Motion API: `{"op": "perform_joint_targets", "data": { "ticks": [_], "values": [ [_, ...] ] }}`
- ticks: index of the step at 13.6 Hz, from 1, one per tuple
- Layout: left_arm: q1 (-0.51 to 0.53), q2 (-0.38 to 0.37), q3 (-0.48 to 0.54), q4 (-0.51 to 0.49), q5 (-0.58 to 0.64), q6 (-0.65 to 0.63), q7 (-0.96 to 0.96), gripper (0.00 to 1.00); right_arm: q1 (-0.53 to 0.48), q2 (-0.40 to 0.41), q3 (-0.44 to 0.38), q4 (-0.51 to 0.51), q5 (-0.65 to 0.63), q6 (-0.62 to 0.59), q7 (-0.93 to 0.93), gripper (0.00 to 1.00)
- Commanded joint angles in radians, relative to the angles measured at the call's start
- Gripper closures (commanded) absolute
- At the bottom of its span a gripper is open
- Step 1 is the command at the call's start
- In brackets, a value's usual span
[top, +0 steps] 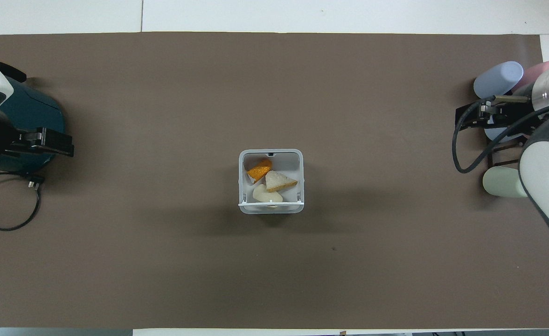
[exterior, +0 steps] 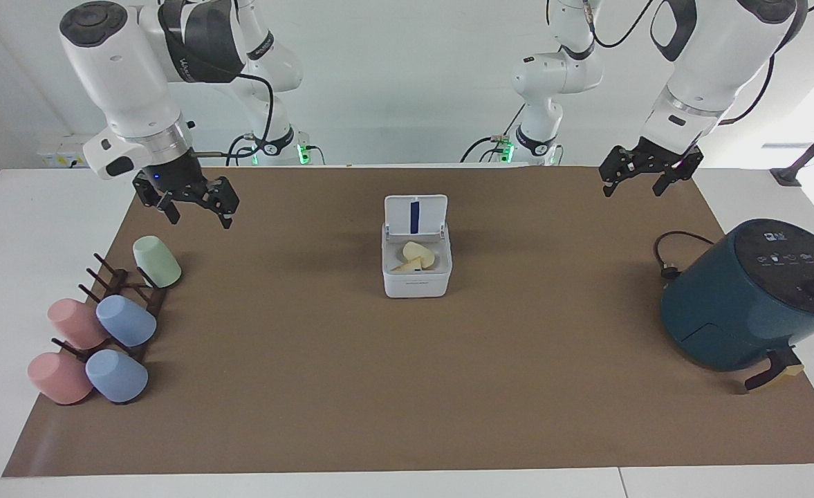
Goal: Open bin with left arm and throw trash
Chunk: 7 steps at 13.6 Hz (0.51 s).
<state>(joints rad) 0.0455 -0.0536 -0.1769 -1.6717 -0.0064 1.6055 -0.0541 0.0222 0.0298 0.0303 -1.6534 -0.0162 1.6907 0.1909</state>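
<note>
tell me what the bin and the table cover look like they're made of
The bin: probably moulded plastic, judging by its smooth, uniform white walls, rounded corners and thin hinged lid standing open. The finish looks satin rather than glossy.

The table cover: likely a brown paper or thin matte sheet. It lies flat with clean straight edges, shows no weave and barely reflects. Paper versus vinyl cannot be settled.

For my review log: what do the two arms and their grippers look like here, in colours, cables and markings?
Both arms have glossy white shells with dark grey joint bands and a silver ring at the wrist. Each ends in a black two-finger gripper: the left gripper and the right gripper. Black cables loop along both arms. The right arm's dark band bears white lettering, too small to read.
</note>
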Motion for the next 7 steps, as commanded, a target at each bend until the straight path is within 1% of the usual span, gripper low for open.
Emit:
{"op": "perform_joint_targets", "data": {
  "ticks": [1,4,7],
  "values": [
    [-0.004,-0.005,-0.003,0.003,0.006,0.002,0.000,0.00,-0.016,-0.010,0.008,0.015,0.001,-0.063,-0.028,0.00],
    [-0.016,-0.006,-0.001,0.001,0.006,0.002,-0.006,0.00,-0.019,-0.002,0.007,0.049,-0.001,-0.118,-0.028,0.00],
    [-0.016,-0.005,-0.003,0.003,0.006,0.002,-0.004,0.00,-0.021,-0.002,0.005,0.052,-0.002,-0.121,-0.028,0.00]
  ]
}}
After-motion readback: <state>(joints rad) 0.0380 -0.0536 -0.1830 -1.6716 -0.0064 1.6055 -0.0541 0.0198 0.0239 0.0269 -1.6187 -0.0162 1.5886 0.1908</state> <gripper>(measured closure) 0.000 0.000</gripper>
